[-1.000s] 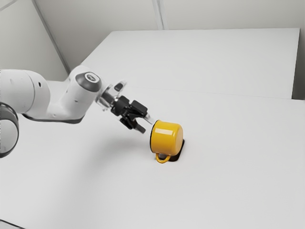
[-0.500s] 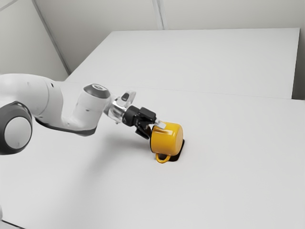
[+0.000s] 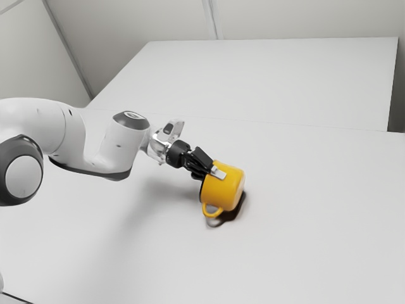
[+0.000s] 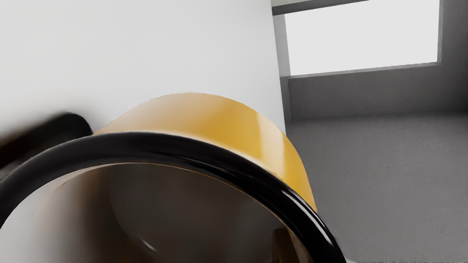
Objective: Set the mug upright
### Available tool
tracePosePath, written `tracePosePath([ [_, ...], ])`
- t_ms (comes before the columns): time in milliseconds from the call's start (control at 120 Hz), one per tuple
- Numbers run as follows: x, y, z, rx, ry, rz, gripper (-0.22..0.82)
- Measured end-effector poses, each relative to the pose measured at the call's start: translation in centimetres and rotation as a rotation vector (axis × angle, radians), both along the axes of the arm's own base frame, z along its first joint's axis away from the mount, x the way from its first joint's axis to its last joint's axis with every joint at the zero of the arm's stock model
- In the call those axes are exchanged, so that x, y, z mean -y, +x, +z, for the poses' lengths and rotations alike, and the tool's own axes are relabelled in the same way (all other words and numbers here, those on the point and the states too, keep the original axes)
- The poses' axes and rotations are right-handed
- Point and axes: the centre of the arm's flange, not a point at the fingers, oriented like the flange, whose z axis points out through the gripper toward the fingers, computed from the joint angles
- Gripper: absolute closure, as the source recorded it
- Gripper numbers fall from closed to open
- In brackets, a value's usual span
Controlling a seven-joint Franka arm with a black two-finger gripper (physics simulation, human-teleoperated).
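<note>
In gripper [image 3: 216, 172]: mug [image 3: 224, 191] sideways, long axis near level, mouth facing arm [image 3: 120, 145].

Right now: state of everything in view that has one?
Mug: tipped on its side, looks slightly off the table.
Mug mouth: open, facing the claw.
Handle: angled down toward the table.
Claw: appears shut on the mug's wall at the rim.

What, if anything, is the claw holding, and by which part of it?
The yellow mug: the claw pinches its wall at the black rim, away from the handle.
</note>
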Motion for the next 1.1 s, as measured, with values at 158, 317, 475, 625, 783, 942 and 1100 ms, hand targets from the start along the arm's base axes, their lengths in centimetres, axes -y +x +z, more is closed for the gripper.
tracePosePath([
  [158, 0.5, -0.1, 2.1, 0.05, 0.019, -0.025, 0.75],
  [317, 0.7, -0.7, 6.7, 0.167, 0.181, -0.109, 0.76],
  [475, 0.5, -1.7, 8.5, 0.267, 0.446, -0.237, 0.77],
  [625, 1.8, -4.1, 9.0, 0.374, 0.696, -0.389, 0.78],
  [783, 3.1, -5.8, 8.8, 0.507, 0.901, -0.511, 0.78],
  [942, 4.1, -6.2, 7.7, 0.612, 1.015, -0.573, 0.78],
  [1100, 3.8, -6.8, 5.9, 0.66, 1.078, -0.604, 0.78],
])
